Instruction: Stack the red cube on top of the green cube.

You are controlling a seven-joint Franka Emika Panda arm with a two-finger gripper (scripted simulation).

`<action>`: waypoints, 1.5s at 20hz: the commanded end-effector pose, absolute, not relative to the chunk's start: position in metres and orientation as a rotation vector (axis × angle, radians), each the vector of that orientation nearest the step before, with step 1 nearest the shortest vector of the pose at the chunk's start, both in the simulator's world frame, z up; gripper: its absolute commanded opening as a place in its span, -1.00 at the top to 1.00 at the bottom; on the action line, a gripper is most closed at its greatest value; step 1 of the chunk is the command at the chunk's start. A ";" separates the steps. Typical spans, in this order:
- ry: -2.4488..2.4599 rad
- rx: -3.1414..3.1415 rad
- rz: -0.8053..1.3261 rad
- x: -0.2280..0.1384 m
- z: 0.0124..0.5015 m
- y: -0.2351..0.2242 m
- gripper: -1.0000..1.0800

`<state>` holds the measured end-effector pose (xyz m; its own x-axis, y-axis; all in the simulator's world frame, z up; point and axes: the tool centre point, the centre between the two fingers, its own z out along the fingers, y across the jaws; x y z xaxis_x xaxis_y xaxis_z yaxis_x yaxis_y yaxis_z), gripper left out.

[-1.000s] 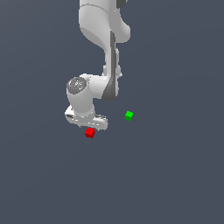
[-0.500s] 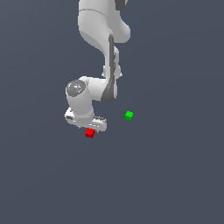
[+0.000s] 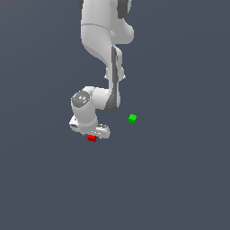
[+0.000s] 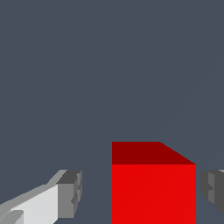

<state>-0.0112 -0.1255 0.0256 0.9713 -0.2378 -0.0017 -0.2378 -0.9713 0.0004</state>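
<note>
1. Your pincer [image 4: 140,192] stands apart, astride the red cube [image 4: 153,188], touching neither side.
2. Centre first: the cube sits nearer one finger [image 4: 213,189].
3. Then close evenly; the green cube [image 3: 132,118] waits well apart.

The red cube [image 4: 153,192] between the claw's fingers is bright red — its side face a darker red. The fingers [image 4: 70,193] have grey pads on white. The green cube [image 3: 132,118], apart from the claw, is plain bright green.
</note>
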 end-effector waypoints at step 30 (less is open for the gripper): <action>-0.377 3.119 -0.001 -0.012 0.093 -0.125 1.00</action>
<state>-0.0114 -0.1255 0.0821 0.9713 -0.2380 -0.0006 -0.2380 -0.9713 -0.0003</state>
